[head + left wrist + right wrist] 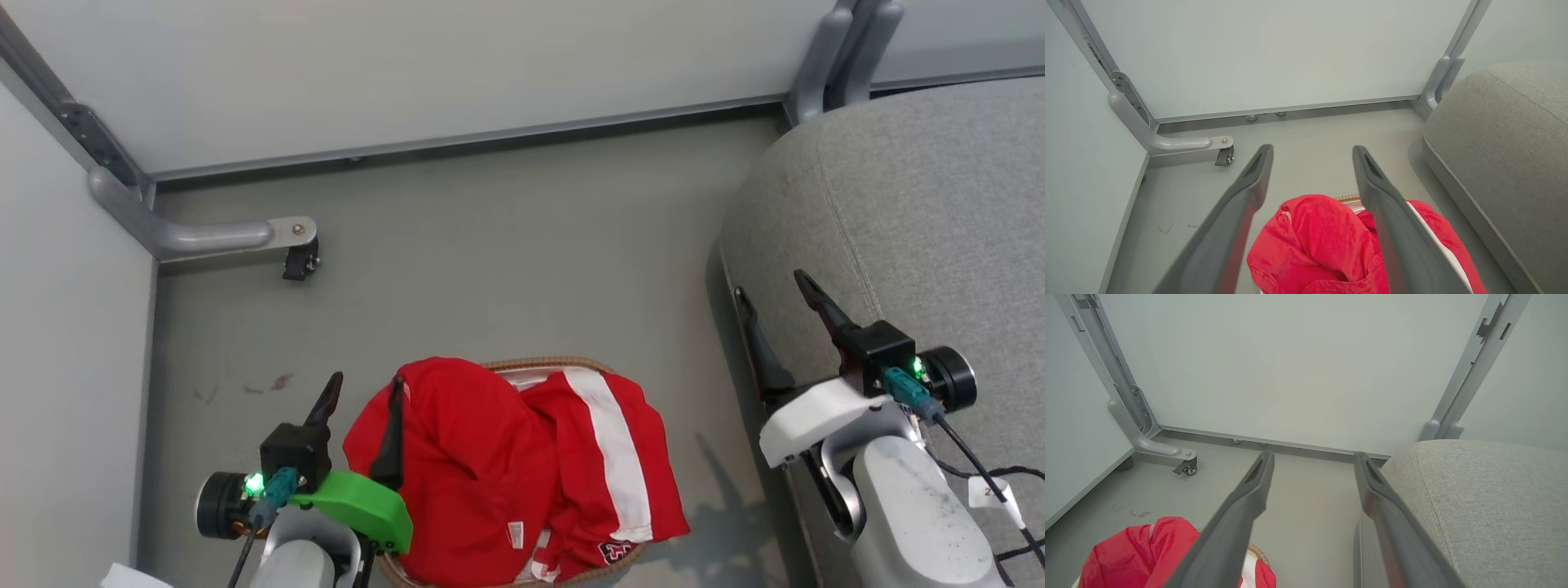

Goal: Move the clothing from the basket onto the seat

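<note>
Bright-red clothing [506,465] with a broad white stripe lies heaped in the basket [543,363], whose brown woven rim peeks out around it on the floor. My left gripper [365,390] hangs open over the heap's left side, one finger above the red cloth, nothing between its fingers. In the left wrist view the clothing [1323,245] lies under the spread fingers of that gripper [1312,153]. My right gripper [771,290] stands open at the left edge of the grey seat [922,212]. The right wrist view has the clothing [1139,555] at lower left and the seat [1486,498] at right.
Pale partition walls close the back and left. A grey metal foot with a caster [300,260] juts onto the floor at back left. A grey post [841,49] stands at the seat's far corner. Cables [988,482] trail over the seat by my right wrist.
</note>
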{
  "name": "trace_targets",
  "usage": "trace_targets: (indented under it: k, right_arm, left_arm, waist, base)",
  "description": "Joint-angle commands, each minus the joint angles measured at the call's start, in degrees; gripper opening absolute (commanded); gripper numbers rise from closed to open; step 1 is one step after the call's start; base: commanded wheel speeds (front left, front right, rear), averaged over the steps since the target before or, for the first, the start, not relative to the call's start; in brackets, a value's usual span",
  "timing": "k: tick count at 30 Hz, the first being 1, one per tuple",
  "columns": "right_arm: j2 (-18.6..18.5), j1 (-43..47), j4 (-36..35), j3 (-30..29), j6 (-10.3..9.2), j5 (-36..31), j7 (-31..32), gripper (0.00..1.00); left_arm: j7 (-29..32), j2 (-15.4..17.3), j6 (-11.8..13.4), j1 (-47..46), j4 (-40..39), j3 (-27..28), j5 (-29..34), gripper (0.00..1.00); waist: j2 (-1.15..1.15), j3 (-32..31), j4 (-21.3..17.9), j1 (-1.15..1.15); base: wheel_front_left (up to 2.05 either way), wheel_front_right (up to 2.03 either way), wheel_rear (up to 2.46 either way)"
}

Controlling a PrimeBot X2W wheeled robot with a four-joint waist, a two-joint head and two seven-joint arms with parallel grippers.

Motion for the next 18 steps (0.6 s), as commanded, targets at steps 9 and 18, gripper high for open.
trace_targets:
  k: [9, 18]
  right_arm:
    - [0.09, -5.89, -4.34, 0.16, -0.04, -0.21, -0.11, 1.0]
    - [0.09, -10.89, -8.76, 0.83, -0.04, -0.74, -0.11, 1.0]
  left_arm:
    - [-0.03, 0.3, -0.11, -7.42, 2.76, -2.55, 1.38, 1.0]
    - [-0.03, 0.31, -1.08, -14.43, 8.85, -4.54, 3.96, 1.0]
  waist:
    - [0.0, 13.73, -4.11, 0.0]
    - [0.0, 22.87, -5.68, 0.0]
  base:
    - [0.0, 0.0, 0.0]
    - [0.0, 0.0, 0.0]
